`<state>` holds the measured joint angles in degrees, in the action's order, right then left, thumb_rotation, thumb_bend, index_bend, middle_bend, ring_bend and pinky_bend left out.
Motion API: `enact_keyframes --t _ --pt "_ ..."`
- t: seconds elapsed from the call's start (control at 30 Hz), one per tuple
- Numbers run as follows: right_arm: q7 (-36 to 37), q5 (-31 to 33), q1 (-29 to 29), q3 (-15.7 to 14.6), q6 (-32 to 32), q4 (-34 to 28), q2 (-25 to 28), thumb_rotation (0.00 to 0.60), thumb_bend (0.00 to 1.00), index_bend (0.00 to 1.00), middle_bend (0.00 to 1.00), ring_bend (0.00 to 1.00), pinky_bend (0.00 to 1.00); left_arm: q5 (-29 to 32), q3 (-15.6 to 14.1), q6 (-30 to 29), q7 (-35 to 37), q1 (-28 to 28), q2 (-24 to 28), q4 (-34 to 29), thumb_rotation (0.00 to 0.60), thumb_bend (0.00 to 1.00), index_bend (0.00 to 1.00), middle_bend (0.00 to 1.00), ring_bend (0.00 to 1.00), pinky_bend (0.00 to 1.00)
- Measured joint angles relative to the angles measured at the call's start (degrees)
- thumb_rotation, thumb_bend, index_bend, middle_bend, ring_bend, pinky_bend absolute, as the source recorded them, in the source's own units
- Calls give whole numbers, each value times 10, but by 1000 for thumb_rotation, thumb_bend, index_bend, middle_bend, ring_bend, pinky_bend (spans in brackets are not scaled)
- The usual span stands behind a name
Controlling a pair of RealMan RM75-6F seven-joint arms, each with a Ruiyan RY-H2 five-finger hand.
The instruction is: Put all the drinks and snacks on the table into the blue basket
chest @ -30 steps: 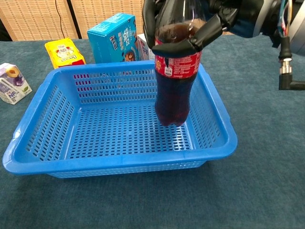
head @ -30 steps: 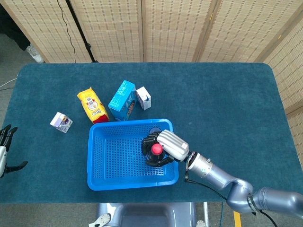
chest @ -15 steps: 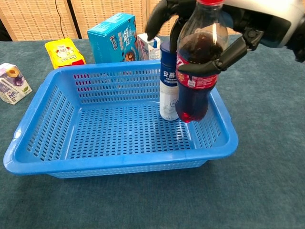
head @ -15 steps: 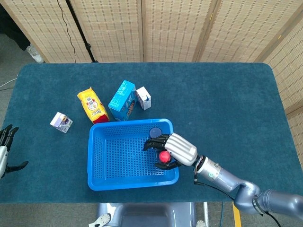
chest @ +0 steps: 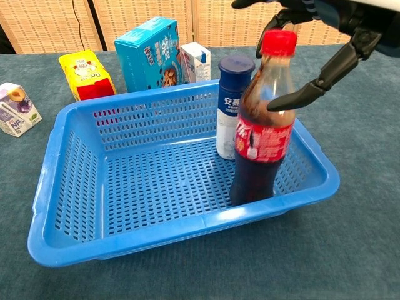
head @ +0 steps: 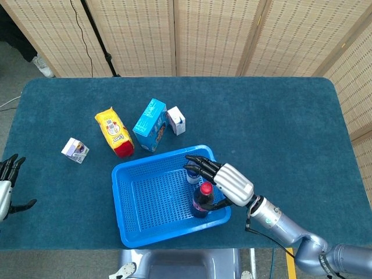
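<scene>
The cola bottle (chest: pixel 262 125) stands upright inside the blue basket (head: pixel 145 221), in its near right corner, just beside a blue-capped white bottle (chest: pixel 231 106). The right robot hand (head: pixel 224 180) hovers over them with fingers spread wide, holding nothing; one fingertip (chest: pixel 281 103) lies close against the cola bottle's shoulder. Beyond the basket's far edge on the counter (head: pixel 273 122) lie a yellow snack bag (head: pixel 114 131), a teal box (head: pixel 150 124) and a small white carton (head: pixel 176 120). A purple carton (head: pixel 75 150) sits toward the counter's left edge, near the open, empty left robot hand (head: pixel 7 183).
</scene>
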<state>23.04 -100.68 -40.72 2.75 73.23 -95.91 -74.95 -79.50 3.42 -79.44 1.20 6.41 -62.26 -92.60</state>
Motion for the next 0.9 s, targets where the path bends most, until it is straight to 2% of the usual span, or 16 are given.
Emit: enact_keyframes --t 0.3,0.5,0.73,0.9 --pt "-9 6 10 16 18 -32 31 600 0 69 0 58 309 -4 0 -5 10 -2 3 0 600 100 0 0 0 0" --pt "-23 28 24 39 40 -33 72 600 0 69 0 26 270 -9 4 -8 24 0 13 -4 600 100 0 0 0 0" --pt "-49 93 53 59 46 10 118 600 0 56 0 0 219 -11 13 0 33 11 29 -11 600 100 0 0 0 0" --pt "-58 134 88 47 34 52 132 600 0 19 0 0 155 3 23 32 37 30 39 -14 600 101 0 0 0 0"
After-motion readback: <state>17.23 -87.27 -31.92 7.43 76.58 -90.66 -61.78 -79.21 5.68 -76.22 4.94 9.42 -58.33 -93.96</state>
